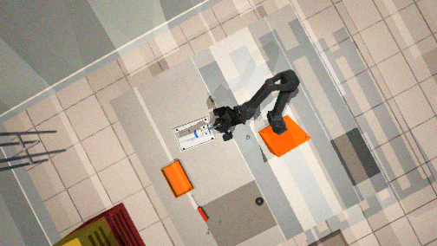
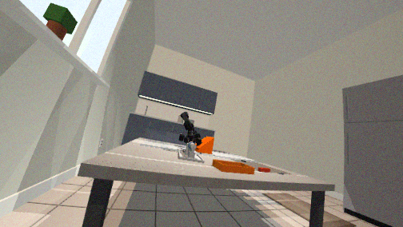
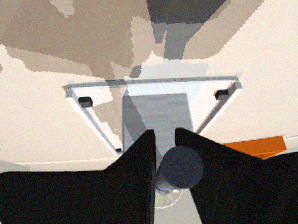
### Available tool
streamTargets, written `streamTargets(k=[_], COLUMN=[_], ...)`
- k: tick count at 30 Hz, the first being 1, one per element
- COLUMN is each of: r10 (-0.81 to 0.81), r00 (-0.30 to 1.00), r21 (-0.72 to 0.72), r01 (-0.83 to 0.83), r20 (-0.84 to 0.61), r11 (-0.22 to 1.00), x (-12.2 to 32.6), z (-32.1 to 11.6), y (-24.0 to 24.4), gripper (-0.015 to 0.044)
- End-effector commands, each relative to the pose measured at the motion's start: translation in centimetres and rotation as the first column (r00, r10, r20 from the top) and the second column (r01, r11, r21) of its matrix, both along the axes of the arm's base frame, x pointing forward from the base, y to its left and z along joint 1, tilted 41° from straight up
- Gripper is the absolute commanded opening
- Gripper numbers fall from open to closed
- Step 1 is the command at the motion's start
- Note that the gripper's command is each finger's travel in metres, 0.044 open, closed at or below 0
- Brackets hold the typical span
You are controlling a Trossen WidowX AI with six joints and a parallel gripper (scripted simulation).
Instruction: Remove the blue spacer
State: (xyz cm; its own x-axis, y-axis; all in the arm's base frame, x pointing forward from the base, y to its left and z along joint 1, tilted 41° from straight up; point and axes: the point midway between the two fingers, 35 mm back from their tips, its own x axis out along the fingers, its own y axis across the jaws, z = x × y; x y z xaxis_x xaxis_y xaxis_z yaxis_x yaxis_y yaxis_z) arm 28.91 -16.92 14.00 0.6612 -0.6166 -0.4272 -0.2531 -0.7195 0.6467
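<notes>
The white base plate carries the housing and shaft assembly. In the wrist view a grey block, seemingly the big housing block, stands on it beyond the fingers. A blue spacer shows as a small blue band over the plate in the top view; whether it is still around the shaft is too small to tell. My gripper is shut on the shaft, whose round dark end shows at the fingers. The other spacers cannot be made out, and the fingers hide part of the shaft.
An orange bin and a red block lie to one side of the plate. A dark ring lies farther off. An orange wedge-shaped base stands under the arm.
</notes>
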Motion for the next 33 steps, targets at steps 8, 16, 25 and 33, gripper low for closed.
streamTargets(k=[8,16,25,33], r10=[0.002,0.002,0.002,0.002], r00=[1.000,1.000,1.000,1.000], r21=[-0.002,-0.002,-0.002,-0.002], r01=[-0.002,-0.002,-0.002,-0.002], r20=[-0.003,-0.003,-0.003,-0.003], r11=[1.000,1.000,1.000,1.000], x=[-0.15,-0.23,-0.31,-0.39], z=[-0.07,-0.08,-0.09,-0.10], y=[0.05,0.07,0.09,0.10], gripper=[0.0000,0.0000,0.0000,0.0000])
